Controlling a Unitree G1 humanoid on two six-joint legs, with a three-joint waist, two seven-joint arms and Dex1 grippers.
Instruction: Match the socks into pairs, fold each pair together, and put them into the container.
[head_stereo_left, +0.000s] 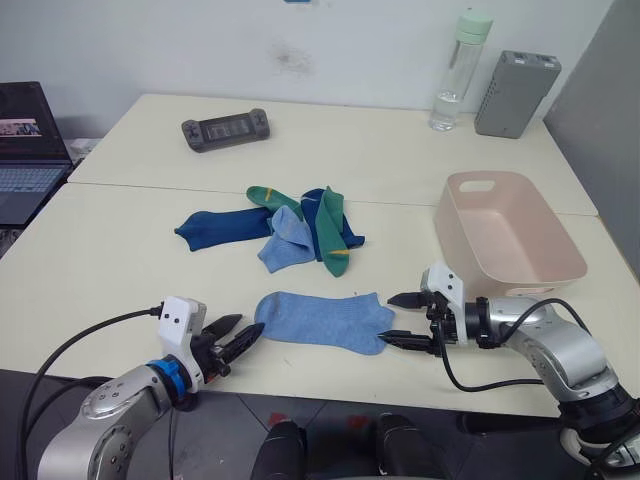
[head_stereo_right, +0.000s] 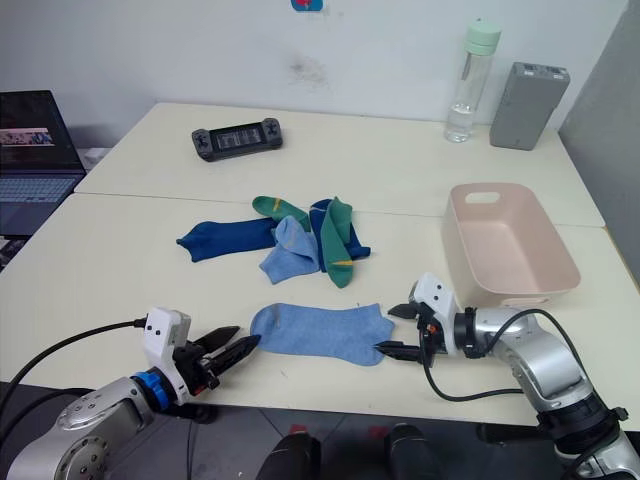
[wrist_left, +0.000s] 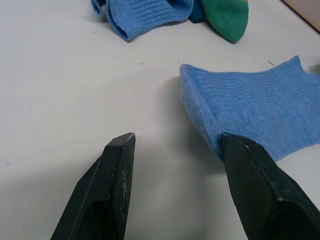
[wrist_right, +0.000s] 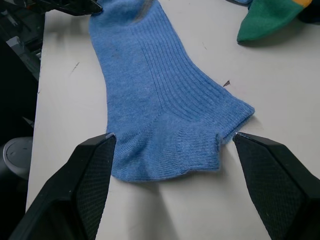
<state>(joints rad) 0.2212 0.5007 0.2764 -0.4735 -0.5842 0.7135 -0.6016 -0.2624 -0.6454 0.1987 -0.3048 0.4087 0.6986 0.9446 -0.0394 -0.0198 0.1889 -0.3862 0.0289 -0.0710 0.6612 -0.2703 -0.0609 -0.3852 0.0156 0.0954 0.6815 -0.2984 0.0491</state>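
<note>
Both grippers sit at the bottom of the head views, one at each end of a single light blue sock (head_stereo_left: 322, 321) laid flat near the table's front edge. At lower left, the left gripper (head_stereo_left: 238, 338) has its jaws spread apart and empty; in its wrist view one fingertip (wrist_left: 239, 150) is at the sock's end, though actual contact is hard to confirm. At lower right, the right gripper (head_stereo_left: 405, 319) is also spread wide and holds nothing, its two fingers flanking the sock's cuff end, as its wrist view shows.

Farther up, around the frame's centre, lies the heap of remaining socks (head_stereo_left: 300, 226): a second light blue sock (head_stereo_left: 285, 240), two green ones with yellow marks and dark blue ones, overlapping and unsorted. To the right of centre stands the pink container (head_stereo_left: 508, 238), with nothing in it.

Judging by this, the task is barely begun: one sock is separated, no pair is matched or folded, and nothing is stowed. All three pairs remain to be done.
</note>
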